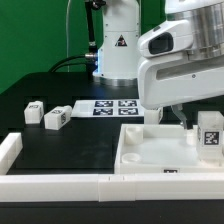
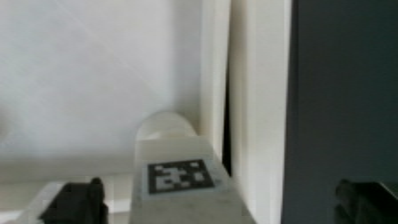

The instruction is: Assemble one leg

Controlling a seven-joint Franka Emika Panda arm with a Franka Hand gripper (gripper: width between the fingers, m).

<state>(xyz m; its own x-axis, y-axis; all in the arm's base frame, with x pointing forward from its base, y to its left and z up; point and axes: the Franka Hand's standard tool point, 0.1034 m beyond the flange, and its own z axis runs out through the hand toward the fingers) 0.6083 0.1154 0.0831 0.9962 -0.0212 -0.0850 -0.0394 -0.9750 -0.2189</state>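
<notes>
Fingers (image 2: 75,200): spread wide, grasping nothing.
Leg (image 2: 178,165): between them, untouched, standing on the panel (image 1: 140,150) near its edge.
Step, judged: seating this leg in its socket.
Next move: close squarely on the leg, then press or twist it home.

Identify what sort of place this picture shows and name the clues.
Probably a robotics lab test bench: a robot arm over a black table, a marker board, and loose white legs bearing square tags.
</notes>
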